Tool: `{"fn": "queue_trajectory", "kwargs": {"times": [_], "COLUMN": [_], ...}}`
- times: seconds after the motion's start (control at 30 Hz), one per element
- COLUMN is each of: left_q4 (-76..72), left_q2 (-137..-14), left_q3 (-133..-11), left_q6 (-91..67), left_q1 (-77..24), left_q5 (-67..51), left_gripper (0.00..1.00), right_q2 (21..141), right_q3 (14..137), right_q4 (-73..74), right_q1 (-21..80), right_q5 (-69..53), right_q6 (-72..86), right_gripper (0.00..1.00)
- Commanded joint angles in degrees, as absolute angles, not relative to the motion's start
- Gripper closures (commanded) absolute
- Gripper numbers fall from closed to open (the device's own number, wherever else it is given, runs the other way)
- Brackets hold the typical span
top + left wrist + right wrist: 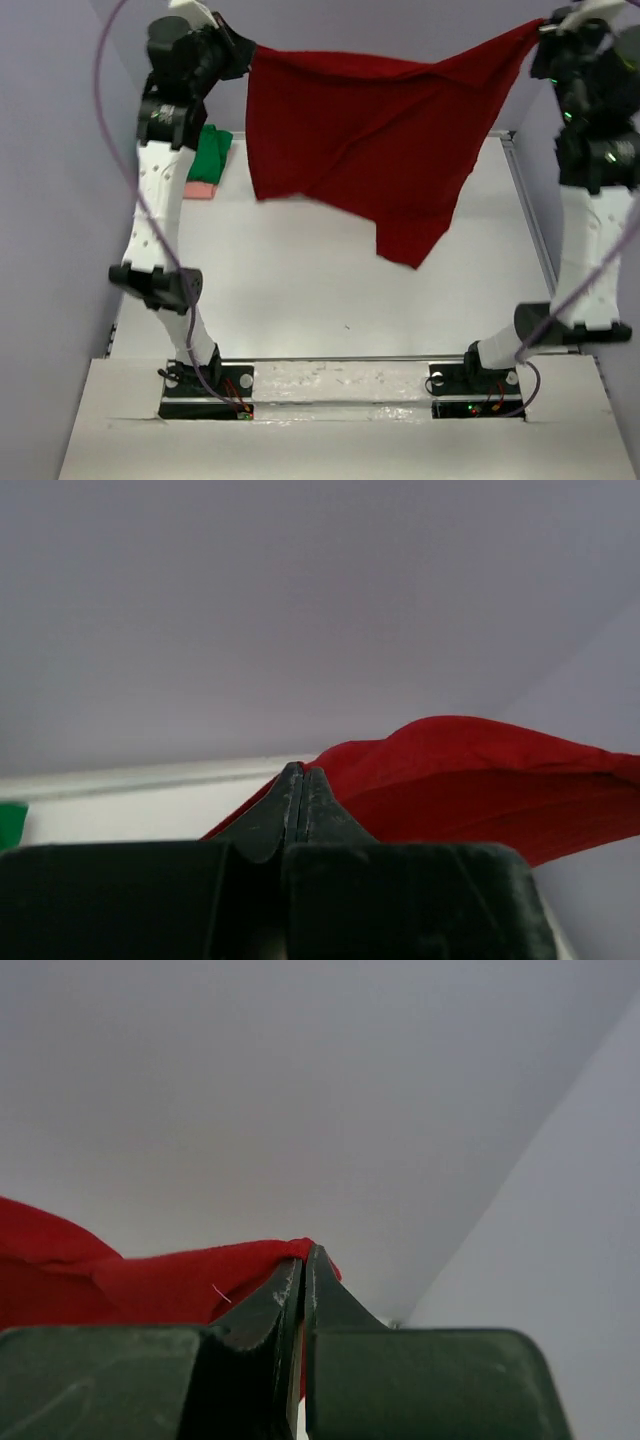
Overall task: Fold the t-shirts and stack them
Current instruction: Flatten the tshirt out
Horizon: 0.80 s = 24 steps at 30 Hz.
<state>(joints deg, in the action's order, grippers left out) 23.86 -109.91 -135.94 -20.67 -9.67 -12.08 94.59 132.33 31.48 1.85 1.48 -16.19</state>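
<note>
A red t-shirt (360,130) hangs spread in the air between my two grippers, high above the white table (330,290). My left gripper (246,55) is shut on its upper left corner; the red cloth (480,780) shows behind the closed fingertips (303,780). My right gripper (545,28) is shut on its upper right corner; the red cloth (150,1280) runs left from the closed tips (305,1260). The shirt's lower edge hangs uneven, lowest at the right of centre, above the table.
A folded green shirt (210,152) lies on a pink one (200,189) at the table's far left, behind my left arm. Grey walls close in on the left, back and right. The table's right rail (530,220) runs beside my right arm.
</note>
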Motion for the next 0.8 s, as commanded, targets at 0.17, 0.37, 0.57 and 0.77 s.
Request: {"fn": "queue_trajectory", "kwargs": {"times": [0.17,0.37,0.57,0.77], "left_q4": [17.1,14.3,13.5,13.7], "left_q2": [-70.2,-59.9,-58.5,-64.7], "left_q3": [-130.9,-131.7,-129.5,-120.4], "left_q6": [-15.4,-15.6,-15.4,-15.5], "left_q1": [-10.2,-10.2,-10.2,-10.2], "left_q5": [-19.9,-21.1,-19.8,-12.4], "left_gripper": [1.0,1.0,1.0,1.0], "right_q2": [64.2,58.1,57.1,64.3], "right_q3": [129.0,131.2,130.7,127.8], "right_q4": [23.8,24.6,23.6,21.4], "right_q1": [2.0,2.0,2.0,2.0], "right_q5": [-7.6,-10.6,-11.5,-9.6], "right_q6": [-12.0,-10.1,-10.1,-12.1], "right_gripper": [1.0,1.0,1.0,1.0]}}
